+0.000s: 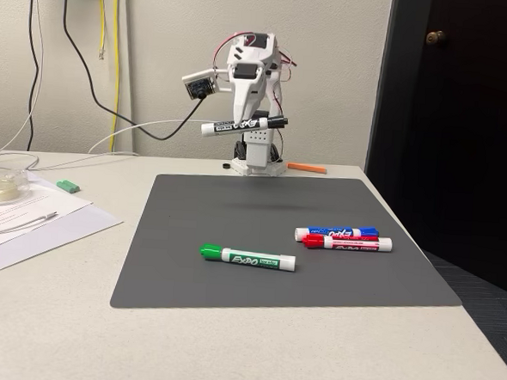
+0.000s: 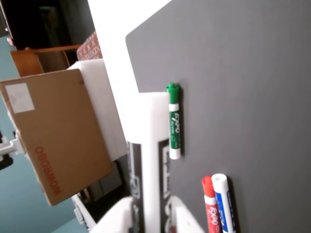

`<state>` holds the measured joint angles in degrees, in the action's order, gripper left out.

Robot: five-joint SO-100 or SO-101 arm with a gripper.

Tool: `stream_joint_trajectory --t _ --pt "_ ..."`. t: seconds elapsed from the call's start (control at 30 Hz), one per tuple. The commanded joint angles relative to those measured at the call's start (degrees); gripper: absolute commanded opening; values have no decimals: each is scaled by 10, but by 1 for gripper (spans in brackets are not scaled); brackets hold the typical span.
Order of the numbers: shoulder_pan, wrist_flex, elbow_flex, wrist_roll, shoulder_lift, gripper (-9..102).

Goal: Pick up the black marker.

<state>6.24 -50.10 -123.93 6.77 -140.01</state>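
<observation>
While raised, gripper (image 1: 245, 123) clamps black marker (image 1: 240, 125); horiz.

Below the white gripper (image 1: 244, 125) and its white, black-capped black marker (image 1: 243, 125): dark grey mat (image 1: 197, 273); green-capped marker (image 1: 248, 258); blue marker (image 1: 337, 233); red marker (image 1: 347, 243).

We see soft, even room light. Markers cast faint shadows on the gray mat (image 1: 235, 215). Our wrist view is tilted, and the near marker (image 2: 146, 184) looks blurry.

White plastic arm (image 1: 250, 78), tapered claw (image 1: 245, 121), red wires on top, seemingly black side camera (image 1: 199, 86)
</observation>
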Motion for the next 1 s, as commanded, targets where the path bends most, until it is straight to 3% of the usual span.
stream_joint_trajectory --t 0.0,0.97 --pt "-11 18 -6 -4 -25 0" --pt "-34 40 -20 -9 -36 0"
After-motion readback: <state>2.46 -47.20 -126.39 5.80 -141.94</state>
